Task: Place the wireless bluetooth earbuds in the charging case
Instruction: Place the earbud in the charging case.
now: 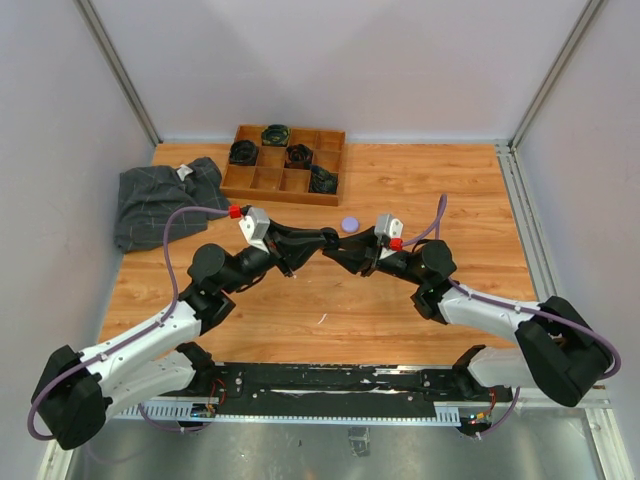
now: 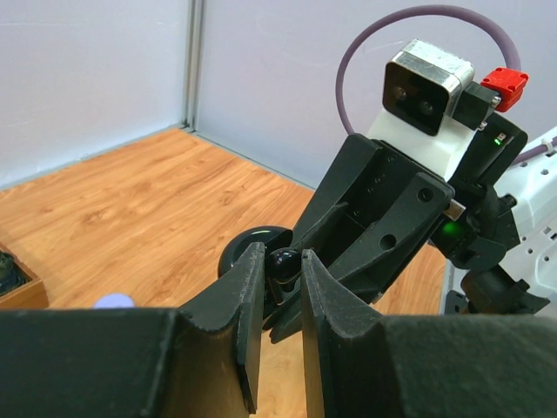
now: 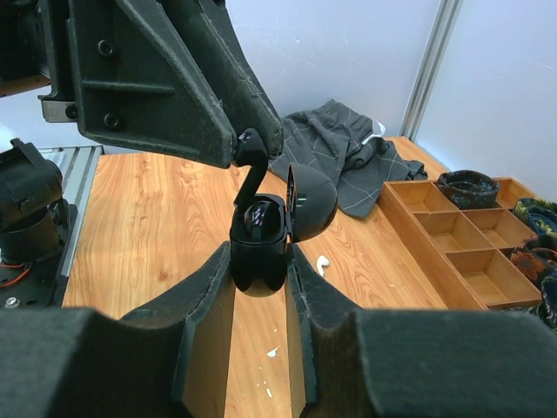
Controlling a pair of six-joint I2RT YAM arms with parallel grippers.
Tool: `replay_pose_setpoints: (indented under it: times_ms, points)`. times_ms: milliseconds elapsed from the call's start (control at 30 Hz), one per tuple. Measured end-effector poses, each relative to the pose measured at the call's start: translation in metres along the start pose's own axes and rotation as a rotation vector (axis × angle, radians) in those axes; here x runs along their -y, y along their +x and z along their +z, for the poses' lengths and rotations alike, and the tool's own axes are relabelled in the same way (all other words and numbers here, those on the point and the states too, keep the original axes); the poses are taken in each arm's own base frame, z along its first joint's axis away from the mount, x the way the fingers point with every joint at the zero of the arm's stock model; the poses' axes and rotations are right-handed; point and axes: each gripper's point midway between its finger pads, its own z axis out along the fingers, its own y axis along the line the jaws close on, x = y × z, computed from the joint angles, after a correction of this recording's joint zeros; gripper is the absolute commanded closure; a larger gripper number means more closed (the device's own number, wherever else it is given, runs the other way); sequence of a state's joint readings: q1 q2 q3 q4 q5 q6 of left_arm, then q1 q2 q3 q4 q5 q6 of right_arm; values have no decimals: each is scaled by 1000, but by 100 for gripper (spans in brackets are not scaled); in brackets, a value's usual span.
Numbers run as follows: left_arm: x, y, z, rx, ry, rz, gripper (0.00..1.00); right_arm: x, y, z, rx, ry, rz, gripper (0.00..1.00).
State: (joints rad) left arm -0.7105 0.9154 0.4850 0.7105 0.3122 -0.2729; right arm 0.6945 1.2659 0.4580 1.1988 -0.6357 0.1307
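Note:
The black charging case [image 3: 259, 272] stands upright between the fingers of my right gripper [image 3: 259, 252], which is shut on it; its lid [image 3: 312, 200] hangs open toward the back. A black earbud [image 3: 251, 165] is pinched at the tips of my left gripper [image 2: 283, 261], which is shut on it, and its stem points down into the case's mouth. In the left wrist view that earbud [image 2: 285, 264] shows between the fingertips, against the case [image 2: 246, 250]. Both grippers meet above the table's middle [image 1: 342, 246]. A white earbud [image 3: 322, 264] lies on the wood past the case.
A wooden compartment tray [image 1: 262, 179] with dark items stands at the back. A grey cloth [image 1: 160, 200] lies at the back left. A small lilac round case [image 1: 349, 223] sits behind the grippers. White specks [image 3: 272, 353] dot the table.

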Motion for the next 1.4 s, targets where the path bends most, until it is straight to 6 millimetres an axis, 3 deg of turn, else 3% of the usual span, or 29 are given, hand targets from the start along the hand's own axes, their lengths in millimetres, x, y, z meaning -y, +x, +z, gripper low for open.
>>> replay_pose_setpoints:
  times_ms: [467, 933, 1400]
  points:
    - [3, 1, 2, 10, 14, 4, 88, -4, -6, 1, 13, -15, -7, 99]
    - [8, 3, -1, 14, 40, 16, 79, -5, -7, 1, 14, -17, -8, 99]
    - [7, 6, -1, 16, 46, 27, 75, -5, -6, 0, 11, -16, -7, 99]
